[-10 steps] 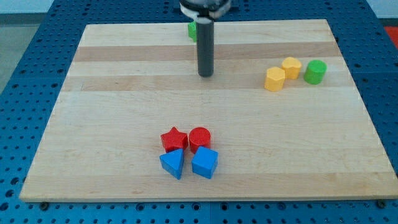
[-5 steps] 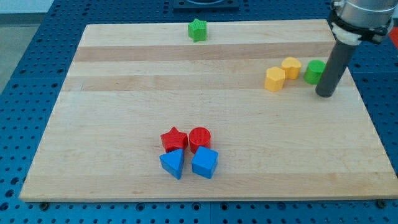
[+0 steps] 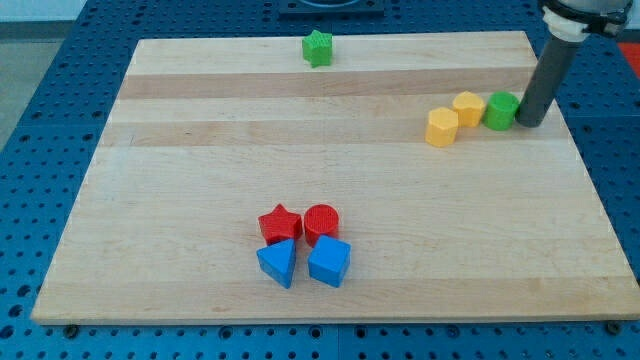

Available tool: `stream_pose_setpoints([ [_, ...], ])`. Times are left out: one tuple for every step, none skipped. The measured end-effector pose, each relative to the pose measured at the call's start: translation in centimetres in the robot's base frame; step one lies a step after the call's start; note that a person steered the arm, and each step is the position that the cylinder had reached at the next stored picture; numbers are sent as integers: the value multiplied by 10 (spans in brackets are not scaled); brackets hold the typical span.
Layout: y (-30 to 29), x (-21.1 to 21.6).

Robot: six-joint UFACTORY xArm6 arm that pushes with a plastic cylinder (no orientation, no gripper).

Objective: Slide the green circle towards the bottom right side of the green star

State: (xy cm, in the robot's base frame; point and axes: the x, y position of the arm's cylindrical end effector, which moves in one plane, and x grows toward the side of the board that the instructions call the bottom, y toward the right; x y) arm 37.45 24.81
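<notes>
The green circle point(image 3: 500, 110) sits near the board's right edge, touching a yellow block point(image 3: 468, 108) on its left. The green star point(image 3: 318, 48) sits at the view's top, near the board's far edge, far to the left of the circle. My tip point(image 3: 531, 122) rests on the board against the circle's right side. The rod rises to the view's top right corner.
A second yellow block point(image 3: 442, 127) lies just left of and below the first. A red star point(image 3: 279, 224), a red circle point(image 3: 321, 222), a blue triangle point(image 3: 278, 262) and a blue cube point(image 3: 329, 262) cluster at the bottom centre. The wooden board point(image 3: 200, 160) has edges all round.
My tip crossed from the board's top centre to the right edge, then moved up against the green circle's right side. The circle has shifted slightly left, up against the yellow block.
</notes>
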Motion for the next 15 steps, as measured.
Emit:
stream_pose_setpoints([
  [-13,0],
  [-25,-4],
  [-44,-18],
  [-71,-19],
  [-92,-20],
  [-92,-36],
  [-88,-51],
  [-100,-69],
  [-115,-86],
  [-126,-103],
  [-137,-118],
  [-153,-126],
  [-168,-129],
  [-184,-129],
  [-190,-129],
])
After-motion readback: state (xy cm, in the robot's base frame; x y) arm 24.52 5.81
